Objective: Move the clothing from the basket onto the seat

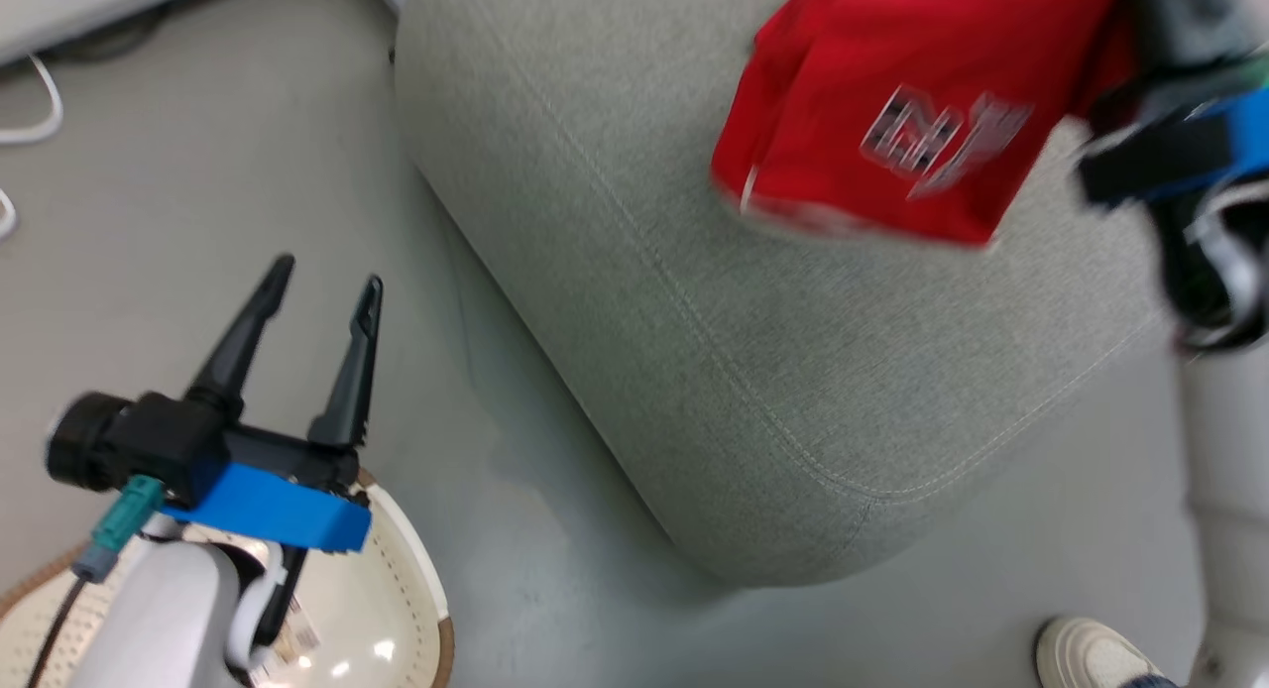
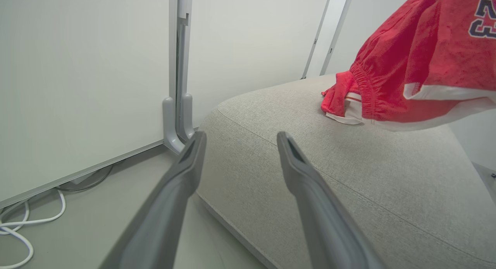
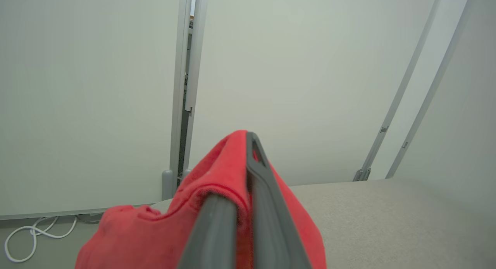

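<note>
Your right jaws are clamped on the red clothing (image 1: 892, 103), hanging over the seat (image 1: 694, 351) at the head view's upper right; the seat lies directly below. Your left jaws stand wide above the basket (image 1: 406, 559).

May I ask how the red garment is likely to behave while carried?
Probably floppy: the red garment drapes and folds below the right hand. Likely light, since a pinch of one edge carries it. It should slump flat on the seat, not roll.

The clothing (image 1: 872, 103) hangs from the right gripper (image 3: 248, 139) above the seat (image 1: 694, 321); the basket (image 1: 416, 569) sits on the floor (image 1: 228, 172) left of it, beneath the left gripper (image 1: 327, 277).
</note>
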